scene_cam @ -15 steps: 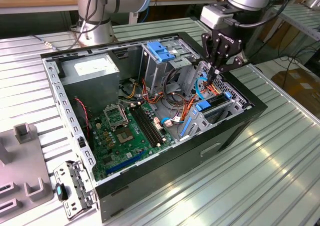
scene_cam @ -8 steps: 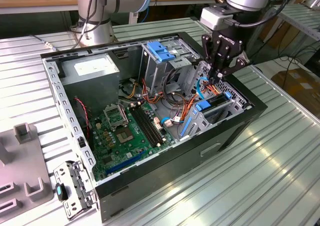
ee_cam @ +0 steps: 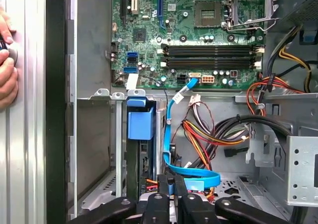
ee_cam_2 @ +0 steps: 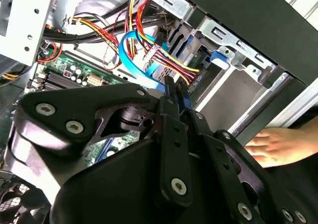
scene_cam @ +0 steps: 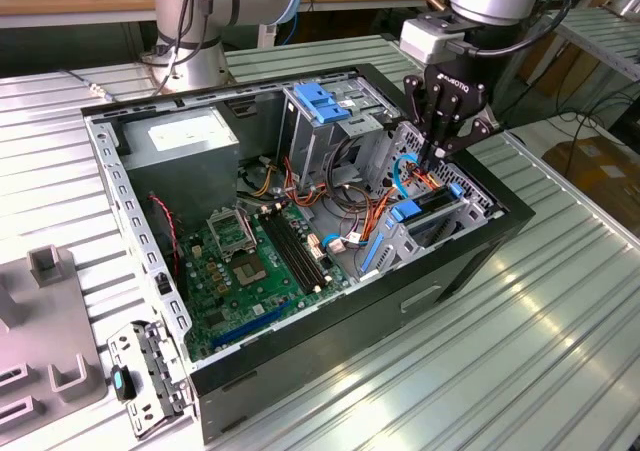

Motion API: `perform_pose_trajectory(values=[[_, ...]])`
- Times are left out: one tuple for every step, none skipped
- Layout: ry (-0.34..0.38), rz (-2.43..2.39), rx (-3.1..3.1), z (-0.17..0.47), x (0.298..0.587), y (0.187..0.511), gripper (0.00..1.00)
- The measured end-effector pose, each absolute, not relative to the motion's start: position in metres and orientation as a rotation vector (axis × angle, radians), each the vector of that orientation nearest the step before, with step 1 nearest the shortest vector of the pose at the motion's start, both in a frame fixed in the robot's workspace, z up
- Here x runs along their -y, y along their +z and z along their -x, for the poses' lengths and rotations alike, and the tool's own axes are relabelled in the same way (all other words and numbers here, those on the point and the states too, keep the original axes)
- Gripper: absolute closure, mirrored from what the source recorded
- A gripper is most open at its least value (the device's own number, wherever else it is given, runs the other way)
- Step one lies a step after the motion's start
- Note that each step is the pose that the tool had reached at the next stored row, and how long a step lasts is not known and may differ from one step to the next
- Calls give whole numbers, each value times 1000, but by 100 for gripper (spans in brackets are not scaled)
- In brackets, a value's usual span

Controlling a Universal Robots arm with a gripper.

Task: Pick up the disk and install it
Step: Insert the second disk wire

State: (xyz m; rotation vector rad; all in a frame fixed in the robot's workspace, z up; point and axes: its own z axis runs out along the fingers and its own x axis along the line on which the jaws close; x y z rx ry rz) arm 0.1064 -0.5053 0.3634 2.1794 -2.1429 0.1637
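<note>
Ribbed grey metal tabletop [scene_cam: 560, 351] carries the open black computer case [scene_cam: 440, 291] I am working in. In the exterior view, my black gripper [scene_cam: 437, 156] reaches into the case at about 2 o'clock from the green motherboard [scene_cam: 250, 261]. Just under it, the silver-grey hard disk with blue plastic rails [scene_cam: 440, 209] stands on edge in the metal drive bay [scene_cam: 395, 246], its long axis running from roughly 8 to 2 o'clock along the case wall. The grey power-supply box [scene_cam: 185, 141] sits at 10 o'clock.

In the second wrist view, the gripper [ee_cam_2: 179, 92] has its fingers pressed together on the flat blue data cable [ee_cam_2: 131, 60]. A person's hand [ee_cam_2: 273, 144] rests outside the case.

In the first wrist view, the gripper [ee_cam: 171, 182] pinches the same cable [ee_cam: 171, 134]. Just beside it the disk [ee_cam: 145, 159] shows edge-on in its slot, long axis pointing toward the motherboard [ee_cam: 189, 30]. The hand [ee_cam: 7, 70] lies on the table beyond the case wall.
</note>
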Motion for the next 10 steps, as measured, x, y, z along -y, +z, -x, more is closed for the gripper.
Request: perform_pose_trajectory(values=[[163, -2180, 2143, -106, 505, 363, 84], [163, -2180, 2143, -106, 506, 363, 84], [163, -2179, 2143, -106, 508, 363, 84], [164, -2179, 2143, -106, 510, 362, 84], [163, -2180, 2143, -106, 511, 362, 84], [162, -2180, 2144, -106, 513, 362, 84], [159, -2182, 2146, -106, 516, 361, 84], [154, -2185, 2148, -105, 517, 360, 84], [148, -2187, 2151, -105, 520, 360, 84], [143, -2190, 2154, -104, 521, 360, 84]])
